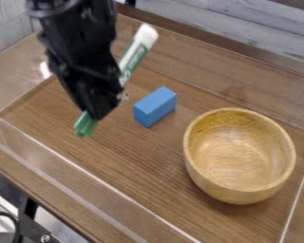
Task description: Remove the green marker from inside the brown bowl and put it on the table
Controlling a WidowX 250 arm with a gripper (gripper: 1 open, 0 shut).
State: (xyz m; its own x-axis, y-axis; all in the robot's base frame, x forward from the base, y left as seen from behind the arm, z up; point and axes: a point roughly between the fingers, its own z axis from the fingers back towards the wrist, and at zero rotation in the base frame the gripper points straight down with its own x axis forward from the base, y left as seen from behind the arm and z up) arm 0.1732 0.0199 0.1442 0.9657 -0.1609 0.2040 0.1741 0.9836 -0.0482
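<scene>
The green marker [121, 72] is out of the bowl and up in the air, clamped in the black pincer [96, 95]. It hangs steeply tilted: its white barrel with green lettering sticks out above the pincer toward the upper right, and its dark green end [84, 123] pokes out below, close over the desk [129, 171], though whether it touches the wood cannot be told. The pincer's jaws are drawn together on the marker's middle, hiding that part of the barrel.

Just to the right of the pincer lies 1 blue block [154, 105], flat on the wood and apart from the marker. Further right and nearer the front sits the brown bowl [239, 155], upright, its light wooden hollow showing nothing inside. It is well apart from the marker and near the right edge.

Low clear acrylic walls [66, 166] border the dark wood-grain surface on all visible sides.
</scene>
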